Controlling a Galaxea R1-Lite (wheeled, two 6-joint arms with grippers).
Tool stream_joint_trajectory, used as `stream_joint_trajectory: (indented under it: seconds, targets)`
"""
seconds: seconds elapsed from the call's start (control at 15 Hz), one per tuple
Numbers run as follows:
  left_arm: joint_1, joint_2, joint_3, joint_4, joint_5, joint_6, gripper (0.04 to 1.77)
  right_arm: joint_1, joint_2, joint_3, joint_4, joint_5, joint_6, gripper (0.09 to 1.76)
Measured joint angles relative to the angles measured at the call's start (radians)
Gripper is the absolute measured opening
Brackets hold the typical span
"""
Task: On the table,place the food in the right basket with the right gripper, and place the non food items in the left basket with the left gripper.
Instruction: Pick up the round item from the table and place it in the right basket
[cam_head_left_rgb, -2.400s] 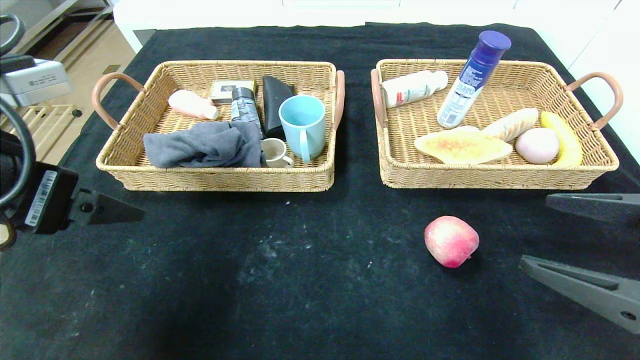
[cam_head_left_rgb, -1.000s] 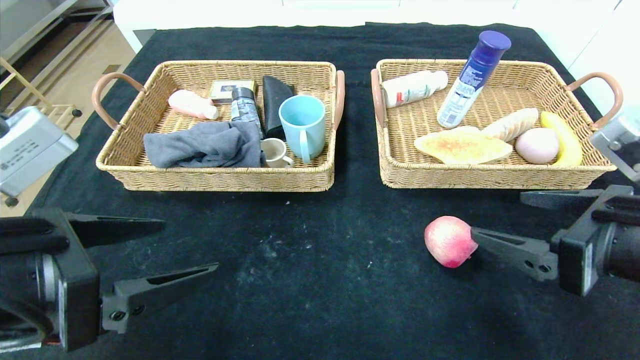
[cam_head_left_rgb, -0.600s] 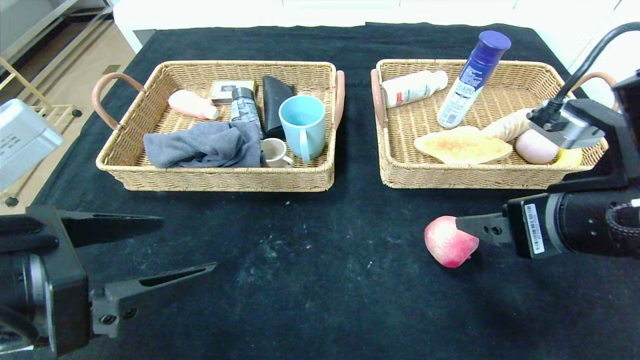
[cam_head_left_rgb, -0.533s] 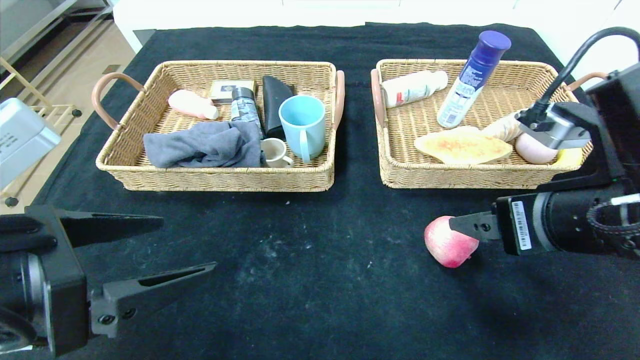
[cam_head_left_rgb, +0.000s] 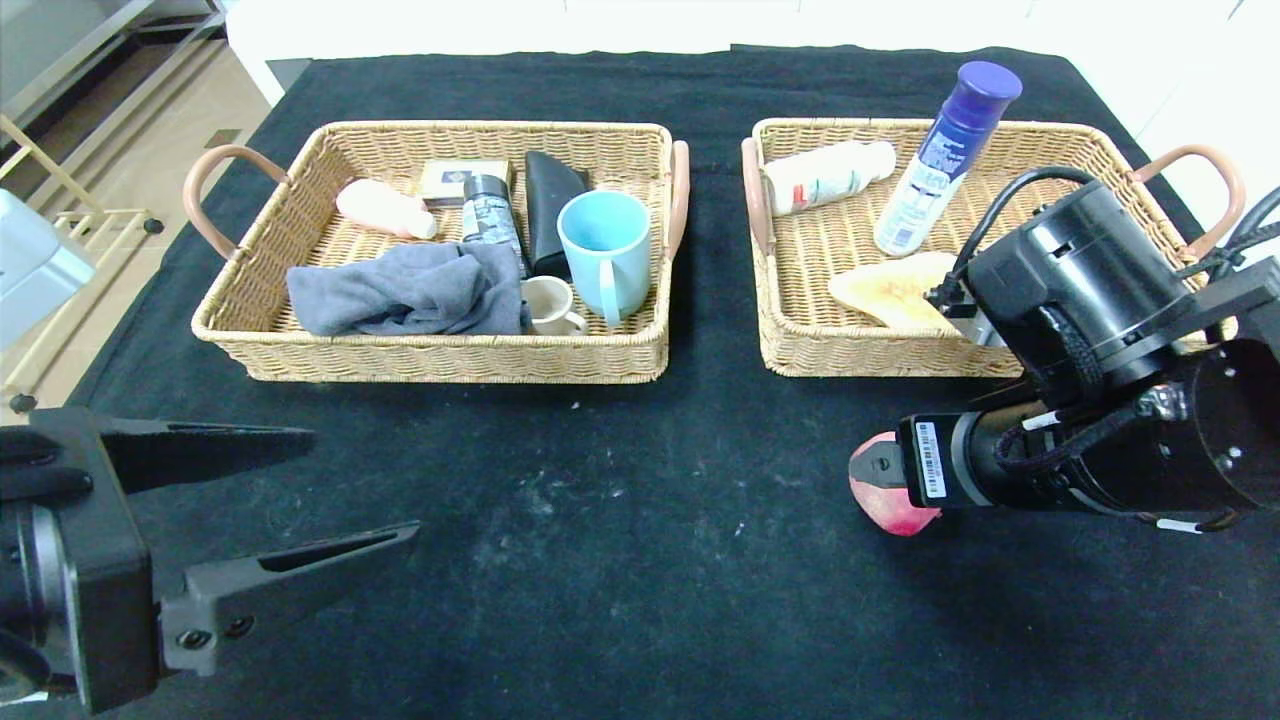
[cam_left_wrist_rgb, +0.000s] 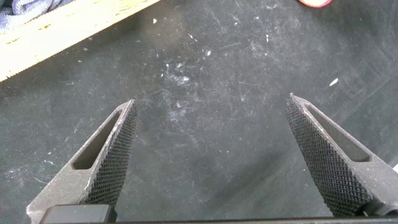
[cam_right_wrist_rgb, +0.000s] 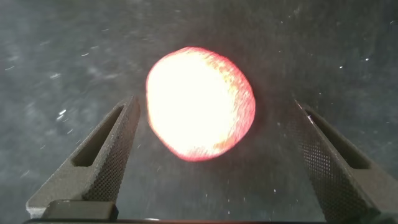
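Observation:
The red-pink peach (cam_head_left_rgb: 893, 517) lies on the black table (cam_head_left_rgb: 640, 580) in front of the right basket (cam_head_left_rgb: 800, 352). My right gripper (cam_head_left_rgb: 884, 468) hangs right over it, open. In the right wrist view the peach (cam_right_wrist_rgb: 200, 102) sits between the two spread fingertips of the right gripper (cam_right_wrist_rgb: 214, 104), with gaps on both sides. The croissant is hidden behind my right arm. My left gripper (cam_head_left_rgb: 362, 482) is open and empty over bare cloth at the front left, in front of the left basket (cam_head_left_rgb: 430, 362); the left wrist view shows it (cam_left_wrist_rgb: 211, 101) wide open.
The left basket holds a grey cloth (cam_head_left_rgb: 400, 290), a blue mug (cam_head_left_rgb: 605, 245), a small white cup (cam_head_left_rgb: 548, 303), a pink bottle and dark items. The right basket holds a white bottle (cam_head_left_rgb: 825, 175), a blue-capped spray bottle (cam_head_left_rgb: 945, 150) and a flat yellow slice (cam_head_left_rgb: 890, 285).
My right arm has swung in from the right and over the peach, its fingers now straddling it and covering the basket's right half. My left gripper came in at the front left and stays there.

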Motion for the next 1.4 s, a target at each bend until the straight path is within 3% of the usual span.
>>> stream_joint_trajectory:
  seconds: [0.53,0.67,0.8,1.4]
  targets:
    - [-0.001,-0.006,0.002,0.000,0.000,0.009,1.72,0.004,0.067,-0.008,-0.002,0.000,0.006,1.71]
    - [-0.001,-0.011,0.001,0.000,0.000,0.009,1.72,0.007,0.080,-0.008,-0.004,0.000,0.007,1.33]
    - [-0.001,-0.014,0.001,0.000,0.000,0.011,1.72,0.008,0.086,-0.008,-0.005,0.000,0.008,1.21]
    - [-0.002,-0.015,0.002,-0.001,0.000,0.011,1.72,0.013,0.097,-0.001,-0.003,-0.001,0.007,1.19]
